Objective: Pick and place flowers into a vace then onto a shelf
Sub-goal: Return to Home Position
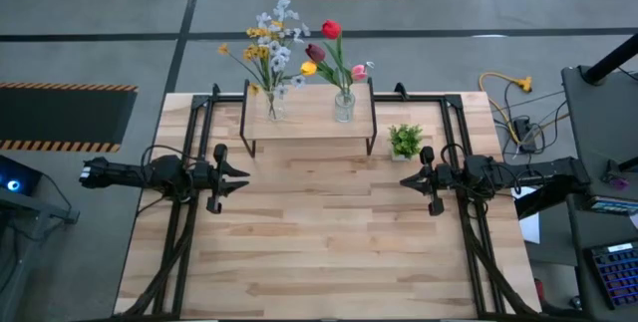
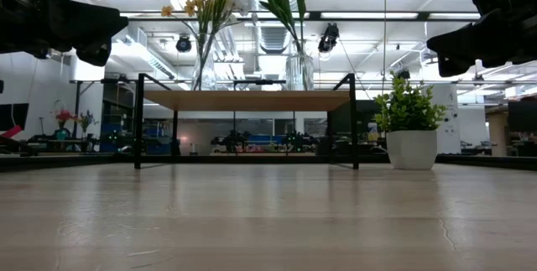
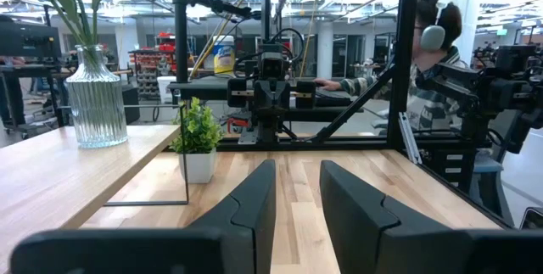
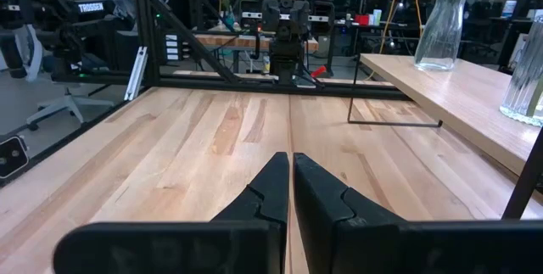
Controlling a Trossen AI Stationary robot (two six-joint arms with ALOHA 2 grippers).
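Observation:
The shelf (image 1: 309, 115) stands at the table's far middle, with its plank top on black legs (image 2: 245, 99). Two glass vases stand on it. The left vase (image 1: 273, 106) holds sprays of white and yellow blossoms (image 1: 271, 43). The right vase (image 1: 344, 106) holds red, maroon, yellow and pink tulips (image 1: 331, 48). My left gripper (image 1: 239, 174) hovers open and empty at the table's left, near the shelf's left leg; its fingers show apart in the left wrist view (image 3: 297, 202). My right gripper (image 1: 407, 179) hovers shut and empty at the right, fingertips together in the right wrist view (image 4: 291, 172).
A small green potted plant (image 1: 405, 141) stands on the table right of the shelf, just beyond my right gripper; it also shows in the low view (image 2: 410, 128). Black frame rails (image 1: 189, 252) run along both table sides. A seated person (image 3: 437, 45) is beyond the table's right edge.

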